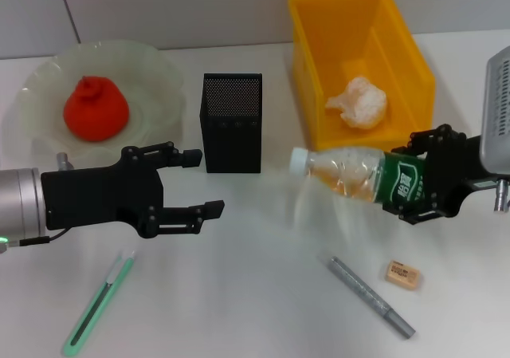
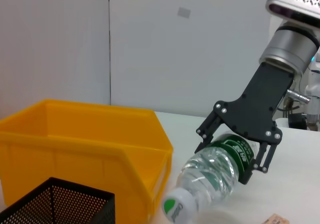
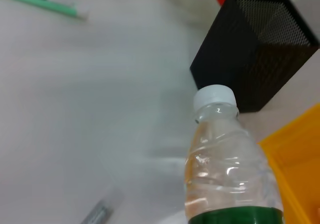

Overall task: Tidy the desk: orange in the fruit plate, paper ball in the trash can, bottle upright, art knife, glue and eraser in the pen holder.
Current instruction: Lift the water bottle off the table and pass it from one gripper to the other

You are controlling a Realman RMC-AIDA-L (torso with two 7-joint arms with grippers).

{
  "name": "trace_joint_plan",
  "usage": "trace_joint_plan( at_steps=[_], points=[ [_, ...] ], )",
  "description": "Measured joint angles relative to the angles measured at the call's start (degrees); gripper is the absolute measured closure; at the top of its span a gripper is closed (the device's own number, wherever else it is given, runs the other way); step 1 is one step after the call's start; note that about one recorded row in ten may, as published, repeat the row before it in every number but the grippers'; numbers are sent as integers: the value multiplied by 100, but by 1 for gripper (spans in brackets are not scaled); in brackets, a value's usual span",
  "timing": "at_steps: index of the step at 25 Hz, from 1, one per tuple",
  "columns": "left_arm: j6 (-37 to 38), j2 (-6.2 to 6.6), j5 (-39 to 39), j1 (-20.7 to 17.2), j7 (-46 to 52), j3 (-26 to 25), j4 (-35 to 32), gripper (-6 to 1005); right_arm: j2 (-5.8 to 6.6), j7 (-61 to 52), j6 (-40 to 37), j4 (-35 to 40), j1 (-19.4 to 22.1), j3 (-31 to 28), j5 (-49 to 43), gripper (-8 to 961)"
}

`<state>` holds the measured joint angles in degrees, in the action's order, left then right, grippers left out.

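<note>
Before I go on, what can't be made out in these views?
- Black mesh pen holder: inside hidden by its walls in the head view; rim cut off in both wrist views.
- Clear plastic bottle: base covered by the right gripper; label text too small.
- Tan eraser: print too small.
- Left gripper: absent from its wrist view.

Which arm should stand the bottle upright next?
Right. Its end effector already grips the bottle at the green label, holding it sideways. The left end effector is open, near the pen holder.
</note>
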<state>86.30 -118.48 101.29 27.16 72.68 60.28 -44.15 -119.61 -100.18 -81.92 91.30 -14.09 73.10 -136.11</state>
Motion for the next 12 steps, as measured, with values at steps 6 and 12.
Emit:
trace_joint_plan(
  at_steps=[6,12],
  points=[
    [0,-8,-15,-1,0,-2,3,178,0,212,287,234,346,-41,573,192],
    [0,-8,-77,0,0,-9,4,178,0,561,470,154,538,-270,1301,192]
  ],
)
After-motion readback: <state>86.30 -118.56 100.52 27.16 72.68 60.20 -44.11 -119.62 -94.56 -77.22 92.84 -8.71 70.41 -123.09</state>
